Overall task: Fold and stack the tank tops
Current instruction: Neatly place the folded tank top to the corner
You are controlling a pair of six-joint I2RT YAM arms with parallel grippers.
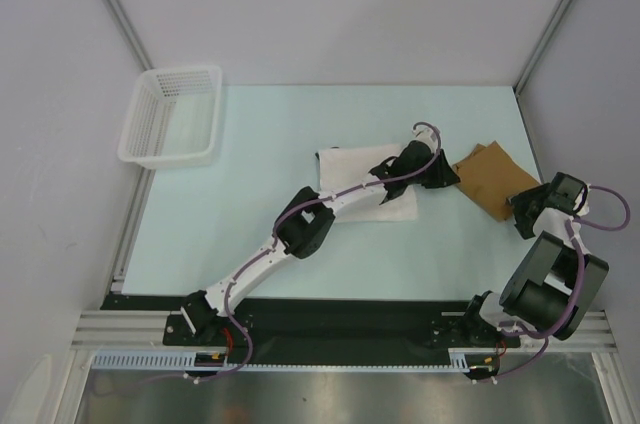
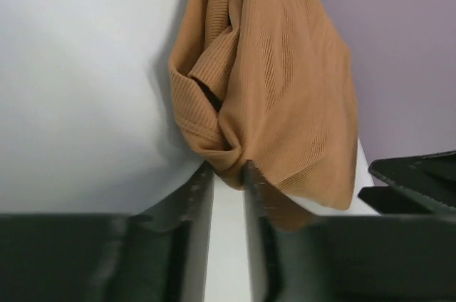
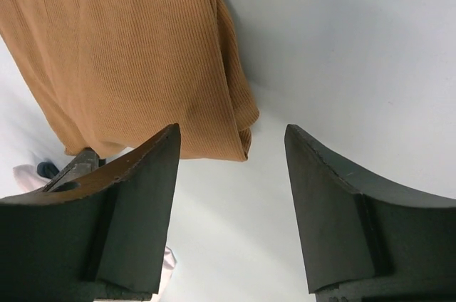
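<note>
While the left end effector (image 2: 228,171) nips the tan tank top (image 2: 285,102), the right end effector (image 3: 231,129) gapes beside it.

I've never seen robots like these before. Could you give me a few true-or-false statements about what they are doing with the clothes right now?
1. The left gripper is pinching a bunched fold of the tan tank top. True.
2. The right gripper is clamped on that top. False: its jaws stand wide open, with the cloth's corner just ahead of them.
3. The white tank top sits inside the white lattice basket. False: it lies spread out well away from the basket.
4. The two tops lie side by side, not yet stacked. True.
</note>
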